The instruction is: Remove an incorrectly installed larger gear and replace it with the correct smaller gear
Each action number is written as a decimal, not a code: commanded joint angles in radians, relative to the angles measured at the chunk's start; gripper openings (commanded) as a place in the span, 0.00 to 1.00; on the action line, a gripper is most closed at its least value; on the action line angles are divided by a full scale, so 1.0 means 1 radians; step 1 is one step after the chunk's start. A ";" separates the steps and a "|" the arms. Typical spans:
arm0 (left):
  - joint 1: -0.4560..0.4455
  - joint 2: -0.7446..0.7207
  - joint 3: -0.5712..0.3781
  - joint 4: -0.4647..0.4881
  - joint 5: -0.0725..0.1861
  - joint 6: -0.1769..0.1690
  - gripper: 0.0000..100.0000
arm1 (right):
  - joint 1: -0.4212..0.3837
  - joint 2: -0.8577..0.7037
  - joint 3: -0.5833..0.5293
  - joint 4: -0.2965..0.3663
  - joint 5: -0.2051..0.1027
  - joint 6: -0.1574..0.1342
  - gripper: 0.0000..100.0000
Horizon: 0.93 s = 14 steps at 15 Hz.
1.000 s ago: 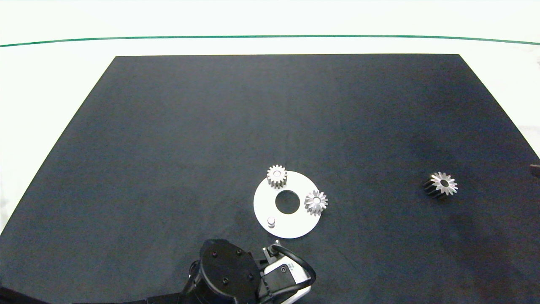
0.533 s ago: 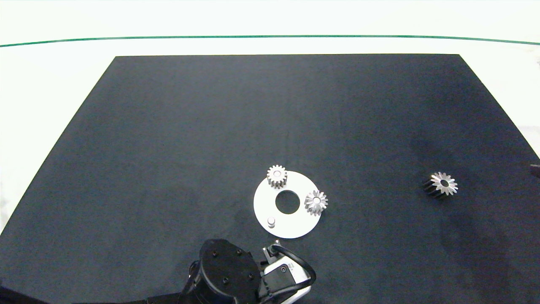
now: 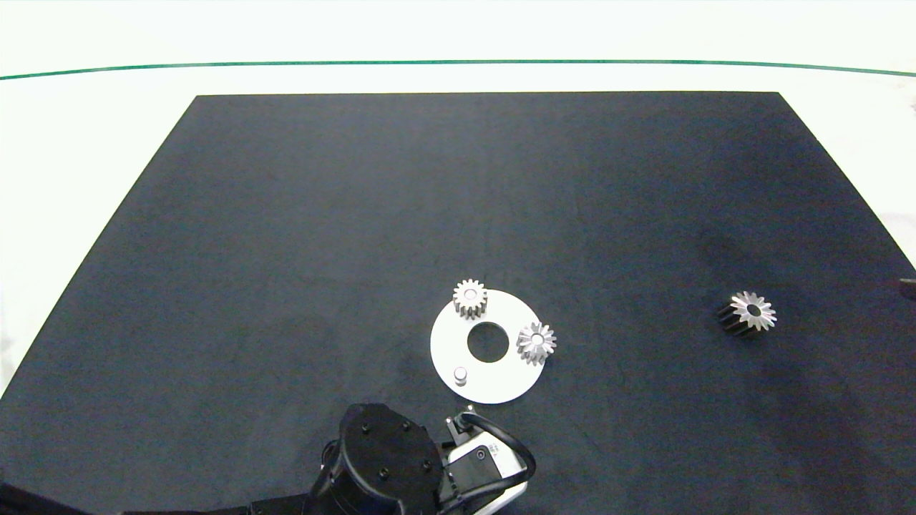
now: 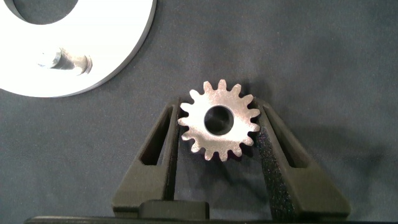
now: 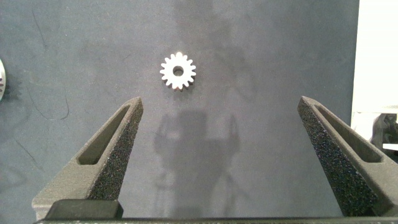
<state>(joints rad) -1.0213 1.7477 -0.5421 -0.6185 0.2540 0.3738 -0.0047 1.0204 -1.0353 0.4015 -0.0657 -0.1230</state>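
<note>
The smaller gear [image 4: 217, 121], with blunt teeth and a wide hole, sits between the fingers of my left gripper [image 4: 217, 111], which is shut on it just off the white round plate [image 3: 444, 343]. The plate's nearest peg [image 3: 460, 375] is bare. In the head view the left wrist [image 3: 401, 465] hides that gear. The larger gear [image 3: 748, 312], star-toothed with dark sides, lies alone on the mat at the right. My right gripper [image 5: 221, 102] hangs wide open above the mat, with the larger gear [image 5: 178, 70] beyond its fingertips.
On the plate stand a taller blunt-toothed gear [image 3: 469, 297] and a slightly larger star-toothed gear [image 3: 536, 342], either side of its centre hole [image 3: 488, 342]. The black mat [image 3: 286, 250] covers the white table; a sliver of the right arm [image 3: 909, 285] shows at the right edge.
The left wrist has shifted very slightly at the front edge. The gears and the plate lie as before.
</note>
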 commanded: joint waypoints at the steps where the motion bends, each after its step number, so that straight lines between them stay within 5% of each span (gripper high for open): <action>1: 0.000 -0.007 -0.010 0.003 0.002 0.002 0.16 | 0.000 0.000 0.000 0.002 0.000 -0.001 1.00; 14: -0.031 -0.100 -0.010 0.102 0.004 -0.006 0.16 | 0.000 0.001 -0.002 0.002 0.000 -0.001 1.00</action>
<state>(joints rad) -1.0483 1.6698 -0.5528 -0.5128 0.2572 0.3670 -0.0047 1.0204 -1.0357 0.4015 -0.0657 -0.1230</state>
